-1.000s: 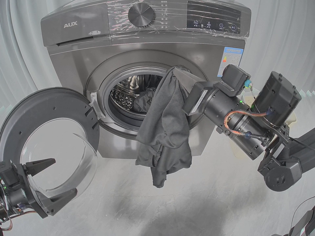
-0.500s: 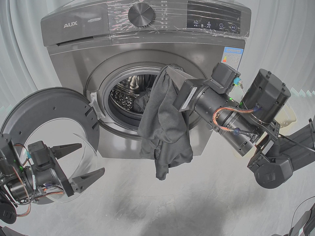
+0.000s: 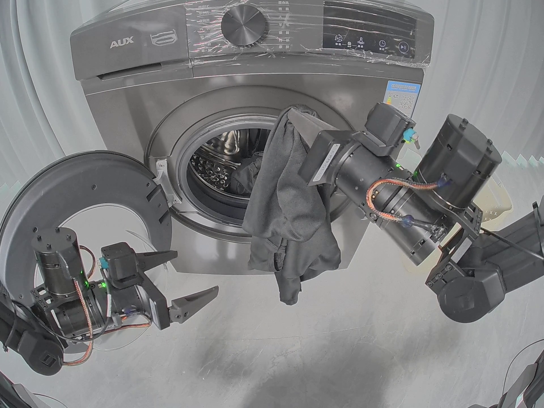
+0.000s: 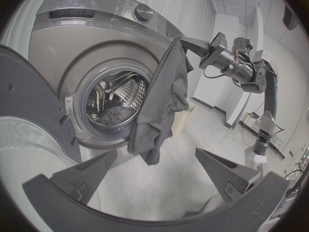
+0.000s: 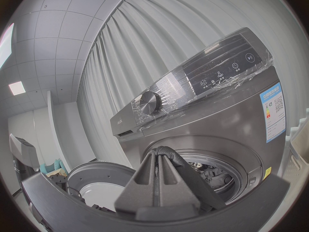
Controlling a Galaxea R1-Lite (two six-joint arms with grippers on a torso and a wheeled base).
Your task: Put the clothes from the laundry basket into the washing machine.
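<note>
**Loading Partway Done**

One dark piece point(image 3: 247, 175) is seen lying in the drum point(image 3: 218, 162) of the washing machine point(image 3: 255, 89), its door point(image 3: 85, 199) swung wide. A dark grey garment point(image 3: 289, 199) — limp, creased, hanging below the rim — is pinched by the right pincer point(image 5: 157, 160) just before the opening; its insertion is judged outstanding. The left pincer point(image 3: 190, 276) is spread, empty.
</note>
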